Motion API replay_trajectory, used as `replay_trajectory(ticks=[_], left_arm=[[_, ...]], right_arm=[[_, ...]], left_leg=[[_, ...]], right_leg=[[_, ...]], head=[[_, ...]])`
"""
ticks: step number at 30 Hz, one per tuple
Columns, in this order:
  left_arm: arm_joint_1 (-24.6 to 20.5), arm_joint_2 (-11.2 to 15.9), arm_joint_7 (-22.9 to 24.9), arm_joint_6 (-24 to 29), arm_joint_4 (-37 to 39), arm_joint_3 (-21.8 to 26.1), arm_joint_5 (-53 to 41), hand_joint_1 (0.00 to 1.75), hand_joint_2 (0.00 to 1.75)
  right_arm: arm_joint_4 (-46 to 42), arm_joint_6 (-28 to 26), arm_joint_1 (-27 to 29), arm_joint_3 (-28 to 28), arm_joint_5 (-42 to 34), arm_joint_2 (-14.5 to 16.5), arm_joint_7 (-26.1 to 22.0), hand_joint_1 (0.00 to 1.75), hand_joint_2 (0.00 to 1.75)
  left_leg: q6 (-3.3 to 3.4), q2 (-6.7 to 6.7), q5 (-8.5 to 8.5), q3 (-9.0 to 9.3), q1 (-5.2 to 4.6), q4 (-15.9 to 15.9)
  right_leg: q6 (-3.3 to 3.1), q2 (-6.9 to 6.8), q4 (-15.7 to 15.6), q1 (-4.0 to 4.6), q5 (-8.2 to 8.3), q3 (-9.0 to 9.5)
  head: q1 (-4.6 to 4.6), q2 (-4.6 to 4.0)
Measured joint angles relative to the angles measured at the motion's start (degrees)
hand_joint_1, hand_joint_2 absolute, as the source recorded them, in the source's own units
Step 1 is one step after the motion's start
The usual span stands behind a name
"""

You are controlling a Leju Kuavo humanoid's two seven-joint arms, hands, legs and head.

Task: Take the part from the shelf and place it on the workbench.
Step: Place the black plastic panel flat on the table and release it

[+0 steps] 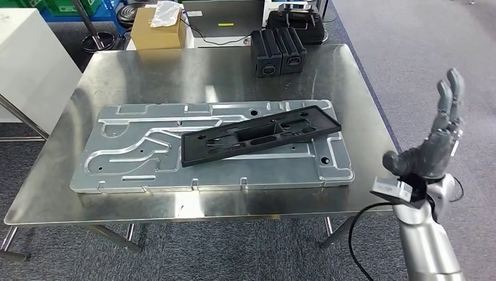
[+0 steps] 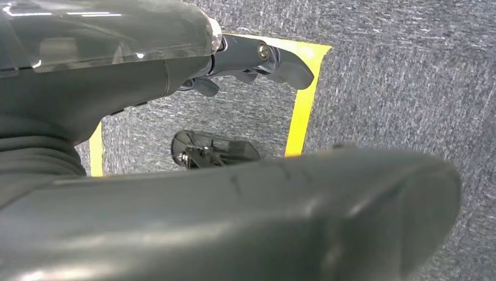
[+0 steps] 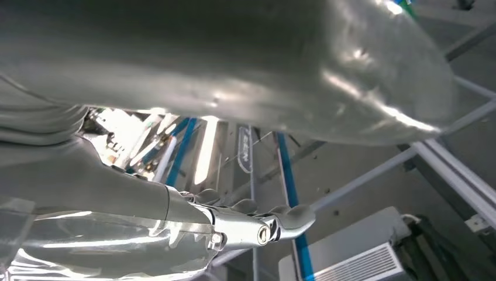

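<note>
The black part (image 1: 261, 135) lies lengthwise across the surface (image 1: 175, 76), well left of the raised right hand (image 1: 433, 149), whose fingers (image 1: 450, 96) are spread and empty.

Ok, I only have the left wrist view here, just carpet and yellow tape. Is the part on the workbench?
Observer: Yes, the black part lies askew on a silver plate on the workbench.
Operator: Is the right hand holding it?
Observer: No, the right hand is raised off the workbench's right edge, fingers spread, holding nothing.
Operator: Anything else on the workbench?
Observer: Two black boxes stand side by side at its far edge.
</note>
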Motion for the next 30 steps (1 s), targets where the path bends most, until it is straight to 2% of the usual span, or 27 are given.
replay_trajectory(ticks=[1, 2, 4, 5, 8, 9, 10, 11, 13, 14, 15, 16, 17, 19, 20, 21, 23, 24, 25, 26, 28, 29, 30], left_arm=[[0.0, 0.0, 0.0, 0.0, 0.0, 0.1, 0.0, 0.00, 0.00], [-0.1, 0.0, 0.0, 0.0, 0.0, 0.2, 0.1, 0.00, 0.00], [-0.2, 0.0, 0.0, 0.1, 0.0, 0.6, 0.3, 0.00, 0.00], [-0.2, 0.0, 0.1, 0.2, 0.0, 0.8, 0.5, 0.00, 0.00], [0.4, 0.0, 0.1, 0.5, 0.0, 1.4, 0.7, 0.00, 0.00], [0.5, 0.0, 0.0, 0.5, 0.0, 1.5, 0.7, 0.00, 0.00], [0.5, 0.0, 0.0, 0.4, 0.0, 1.6, 0.7, 0.00, 0.00], [0.5, 0.0, -0.1, 0.2, 0.0, 1.7, 0.6, 0.00, 0.00], [0.4, 0.0, -0.2, -0.1, 0.0, 2.0, 0.6, 0.00, 0.00], [0.4, 0.0, -0.3, -0.2, 0.0, 2.1, 0.6, 0.00, 0.00], [0.4, 0.0, -0.3, -0.3, 0.0, 2.2, 0.6, 0.00, 0.00], [0.4, 0.0, -0.3, -0.3, 0.0, 2.3, 0.5, 0.00, 0.00], [0.4, 0.0, -0.2, -0.3, 0.0, 2.3, 0.5, 0.00, 0.00], [0.3, -0.1, 0.0, -0.3, 0.0, 2.5, 0.3, 0.00, 0.00], [0.3, -0.2, 0.1, -0.3, 0.0, 2.6, 0.2, 0.00, 0.00], [0.3, -0.3, 0.2, -0.3, 0.0, 2.6, 0.1, 0.00, 0.00], [0.5, -0.4, 0.3, -0.3, 0.0, 2.7, 0.0, 0.00, 0.00], [0.6, -0.4, 0.3, -0.3, 0.0, 2.8, -0.1, 0.00, 0.00], [0.7, -0.4, 0.3, -0.3, 0.0, 2.9, -0.1, 0.00, 0.00], [0.7, -0.4, 0.3, -0.3, 0.0, 3.0, -0.2, 0.00, 0.00], [0.7, -0.5, 0.1, -0.2, 0.0, 3.1, -0.2, 0.00, 0.00], [0.7, -0.5, 0.0, -0.2, 0.0, 3.2, -0.2, 0.00, 0.00], [0.6, -0.6, 0.0, -0.3, 0.0, 3.3, -0.2, 0.00, 0.00]], right_arm=[[-0.9, -0.2, 1.1, -0.7, 0.0, -0.4, 0.1, 0.00, 0.00], [-1.8, -0.4, 2.3, -1.5, -0.1, -0.9, 0.2, 0.00, 0.00], [-3.7, -0.8, 6.2, -4.5, -1.0, -1.9, 0.3, 0.00, 0.00], [-4.7, -0.6, 8.8, -6.8, -1.5, -2.5, 0.3, 0.00, 0.00], [-7.1, 1.0, 16.8, -15.2, -0.9, -3.2, 0.2, 0.00, 0.00], [-7.5, 1.7, 19.2, -18.2, -0.1, -3.2, 0.2, 0.00, 0.00], [-7.8, 2.6, 21.2, -21.0, 0.8, -3.2, 0.2, 0.00, 0.00], [-8.0, 3.7, 22.9, -23.6, 1.7, -3.0, 0.2, 0.00, 0.00], [-7.9, 6.1, 25.3, -28.0, 3.5, -2.3, 0.1, 0.00, 0.00], [-7.6, 7.4, 26.3, -30.2, 4.4, -1.6, 0.1, 0.00, 0.00], [-7.1, 8.5, 26.9, -32.2, 5.1, -1.0, 0.1, 0.00, 0.00], [-6.3, 9.6, 27.3, -34.2, 5.8, -0.4, 0.1, 0.00, 0.00], [-5.0, 10.7, 27.5, -36.4, 6.4, 0.2, 0.2, 0.00, 0.00], [-1.5, 12.3, 27.3, -41.3, 7.4, 1.1, 0.2, 0.00, 0.00], [0.7, 12.7, 27.2, -43.9, 7.8, 1.6, 0.2, 0.00, 0.00], [2.9, 12.8, 27.1, -46.5, 8.2, 1.9, 0.2, 0.00, 0.00], [7.4, 12.9, 27.0, -50.8, 8.9, 2.6, 0.2, 0.00, 0.00], [9.7, 13.0, 26.8, -52.7, 9.7, 2.9, 0.2, 0.00, 0.00], [12.2, 13.1, 26.5, -54.6, 10.7, 3.3, 0.2, 0.00, 0.00], [14.9, 13.0, 26.1, -56.5, 12.2, 3.7, 0.4, 0.00, 0.00], [20.8, 12.2, 25.2, -60.2, 15.8, 4.4, 0.7, 0.00, 0.00], [24.1, 11.6, 24.6, -62.0, 18.1, 4.7, 1.0, 0.00, 0.00], [27.4, 11.1, 23.9, -63.6, 20.6, 5.0, 1.6, 0.00, 0.00]], left_leg=[[-0.04, 0.02, 1.23, 0.84, 0.05, -1.6], [0.00, 0.03, 3.08, 2.61, 0.07, -5.0], [0.45, -0.08, 5.88, 6.45, -0.04, -12.4], [0.78, -0.20, 6.52, 7.47, -0.13, -14.4], [1.81, -0.52, 7.16, 7.71, -0.36, -15.4], [2.22, -0.49, 7.50, 7.67, -0.33, -15.8], [2.69, -0.39, 7.89, 7.55, -0.26, -16.2], [3.07, -0.23, 8.30, 7.32, -0.18, -16.5], [3.42, 0.04, 8.97, 6.45, -0.31, -16.6], [3.43, 0.13, 9.33, 5.88, -0.39, -16.5], [3.41, 0.20, 9.70, 5.31, -0.45, -16.5], [3.33, 0.26, 10.08, 4.72, -0.50, -16.4], [3.22, 0.31, 10.46, 4.13, -0.52, -16.2], [2.87, 0.27, 11.21, 3.21, -0.60, -15.9], [2.60, 0.17, 11.59, 3.07, -0.65, -15.9], [2.29, 0.08, 11.99, 3.06, -0.67, -15.9], [1.54, -0.03, 12.80, 3.16, -0.69, -16.3], [1.20, -0.01, 12.53, 2.96, -0.63, -16.1], [0.94, 0.01, 11.15, 2.56, -0.60, -15.3], [0.73, 0.03, 8.66, 1.90, -0.57, -13.4], [0.52, 0.08, 2.36, 0.38, -0.49, -6.9], [0.43, 0.08, 0.41, -0.07, -0.48, -3.3], [0.38, 0.08, -0.06, 0.12, -0.49, -0.9]], right_leg=[[0.10, 0.14, 0.2, -0.04, -0.03, 0.00], [0.26, 0.24, 0.4, -0.09, -0.11, 0.02], [0.84, 0.14, 1.0, -0.03, -0.41, -0.02], [1.20, -0.01, 1.2, 0.05, -0.53, -0.04], [2.27, -0.31, 1.1, 0.03, -0.43, 0.00], [2.60, -0.23, 1.4, -0.10, -0.94, -0.07], [2.91, -0.09, 2.3, -0.21, -2.15, -0.42], [3.20, 0.06, 4.5, -0.31, -4.16, -1.19], [3.66, 0.20, 11.2, -0.45, -9.03, -3.55], [3.83, 0.21, 14.4, -0.51, -10.65, -4.44], [3.93, 0.20, 16.0, -0.56, -11.16, -4.52], [3.95, 0.20, 15.4, -0.59, -10.45, -3.40], [3.90, 0.18, 12.7, -0.61, -8.99, -1.16], [3.55, 0.16, 4.3, -0.48, -7.01, 4.89], [3.24, 0.18, 1.3, -0.35, -6.59, 6.85], [2.90, 0.20, -0.4, -0.16, -6.63, 7.87], [2.10, 0.23, -0.8, -0.01, -5.89, 7.55], [1.64, 0.14, -1.0, -0.09, -5.43, 7.22], [1.12, 0.05, -1.1, -0.22, -4.80, 6.71], [0.69, -0.02, -1.2, -0.36, -4.08, 6.05], [0.26, -0.10, -1.2, -0.35, -2.86, 4.49], [0.26, -0.09, -1.0, -0.32, -2.25, 3.59], [0.29, -0.07, -0.8, -0.28, -1.66, 2.63]], head=[[-0.01, 0.00], [-0.02, 0.01], [0.02, 0.01], [0.04, 0.00], [0.07, 0.00], [0.09, 0.00], [0.11, 0.00], [0.17, 0.00], [0.21, 0.00], [0.23, 0.00], [0.22, 0.01], [0.22, 0.01], [0.22, 0.00], [0.23, 0.00], [0.21, 0.00], [0.26, 0.00], [0.37, 0.01], [0.45, 0.01], [0.40, 0.00], [0.33, 0.00], [0.20, 0.00], [0.18, 0.00], [0.18, 0.00]])
